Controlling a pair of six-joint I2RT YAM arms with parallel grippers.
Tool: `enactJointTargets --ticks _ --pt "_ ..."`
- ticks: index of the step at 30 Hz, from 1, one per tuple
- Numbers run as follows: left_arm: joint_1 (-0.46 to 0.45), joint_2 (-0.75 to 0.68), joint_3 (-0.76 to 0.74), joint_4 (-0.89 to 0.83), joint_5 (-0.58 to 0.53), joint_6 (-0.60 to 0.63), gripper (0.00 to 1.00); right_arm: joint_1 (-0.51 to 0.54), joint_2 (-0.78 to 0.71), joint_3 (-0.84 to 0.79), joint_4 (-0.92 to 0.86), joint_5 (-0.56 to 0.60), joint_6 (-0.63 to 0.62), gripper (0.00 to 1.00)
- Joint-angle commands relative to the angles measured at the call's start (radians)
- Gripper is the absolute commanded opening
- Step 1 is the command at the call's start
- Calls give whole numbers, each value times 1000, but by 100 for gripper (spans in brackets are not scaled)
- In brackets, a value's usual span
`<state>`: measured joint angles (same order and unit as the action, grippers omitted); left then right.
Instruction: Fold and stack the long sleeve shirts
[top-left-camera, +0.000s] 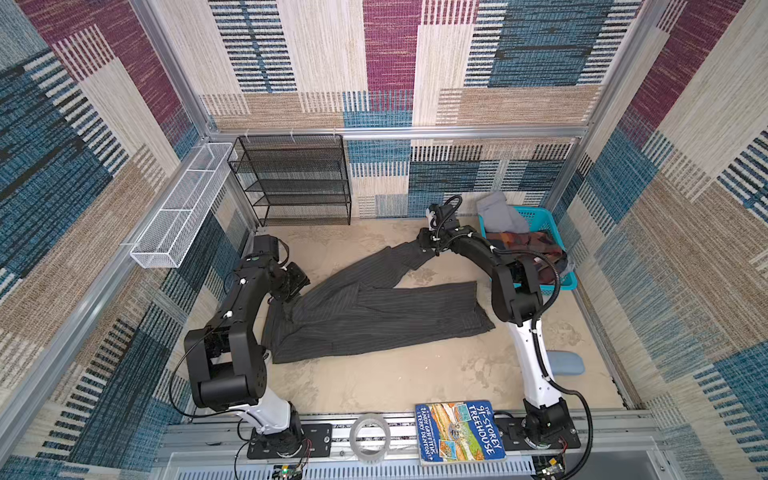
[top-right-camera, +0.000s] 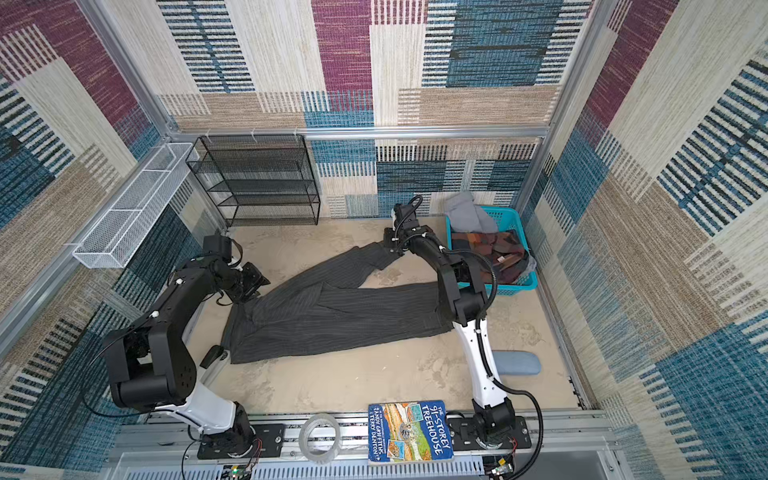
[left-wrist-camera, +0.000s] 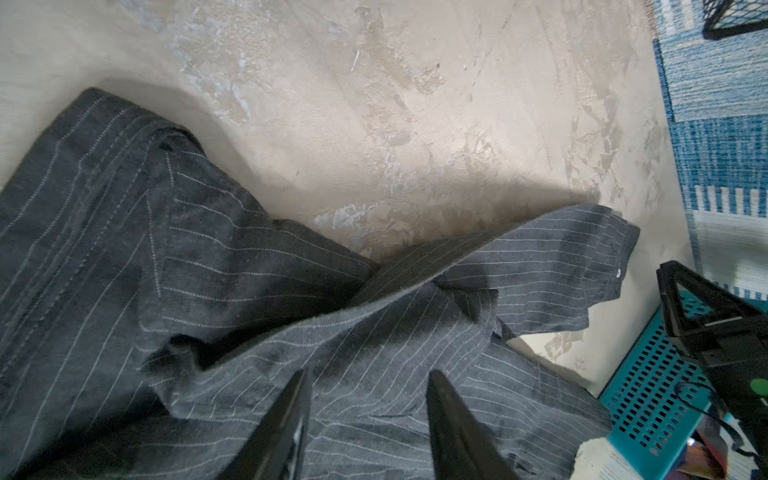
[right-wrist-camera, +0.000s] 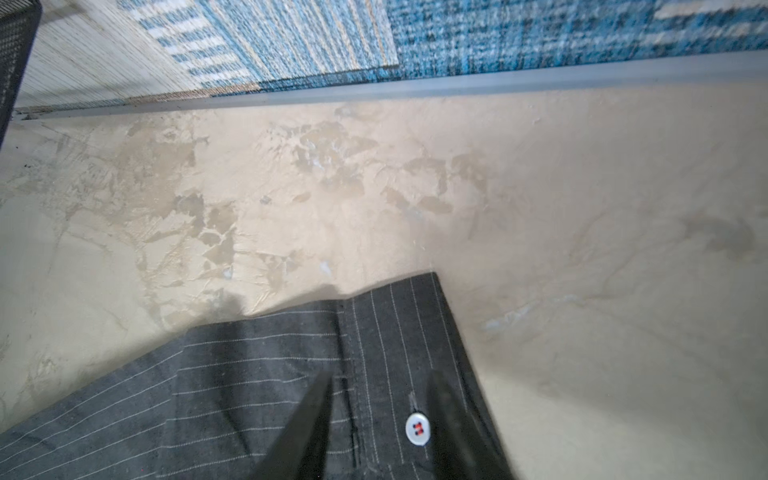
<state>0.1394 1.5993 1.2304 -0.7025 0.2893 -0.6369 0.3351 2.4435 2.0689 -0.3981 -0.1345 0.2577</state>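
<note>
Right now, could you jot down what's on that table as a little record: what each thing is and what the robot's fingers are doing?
shirt: charcoal pinstripe, spread on the table, one sleeve stretched out
left fingers: apart, over the shirt's body
right fingers: apart, over the buttoned cuff
basket: teal, more clothes inside
front edge: book, tape roll

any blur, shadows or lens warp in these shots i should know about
In both top views the wide lens splays the patterned walls outward under even, soft light; in the left wrist view the shirt is crisp and shadows the table, the left pincer a dark silhouette; in the right wrist view the button is sharp, the back wall blurred.
</note>
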Motion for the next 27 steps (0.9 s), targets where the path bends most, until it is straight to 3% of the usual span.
enactJointTargets --ticks 1,3,6,14,17,19,22,27 --pt "2 -4 -8 18 22 4 49 17 4 4 -23 43 -30 65" --pt "2 -6 -12 21 24 2 49 24 18 12 -31 73 -40 74" --pt "2 -6 -14 21 21 2 48 24 44 24 -36 86 -48 75" --pt "5 -2 -6 10 14 5 48 30 88 31 -66 138 -70 62" --pt "4 2 0 3 12 11 48 34 107 36 -70 160 -83 50" --pt "6 5 4 1 13 14 48 42 130 63 -87 189 -100 34" --pt "8 12 14 -3 16 22 49 48 134 87 -100 176 -107 17" --pt "9 16 17 4 37 31 49 58 36 50 -79 143 -109 5"
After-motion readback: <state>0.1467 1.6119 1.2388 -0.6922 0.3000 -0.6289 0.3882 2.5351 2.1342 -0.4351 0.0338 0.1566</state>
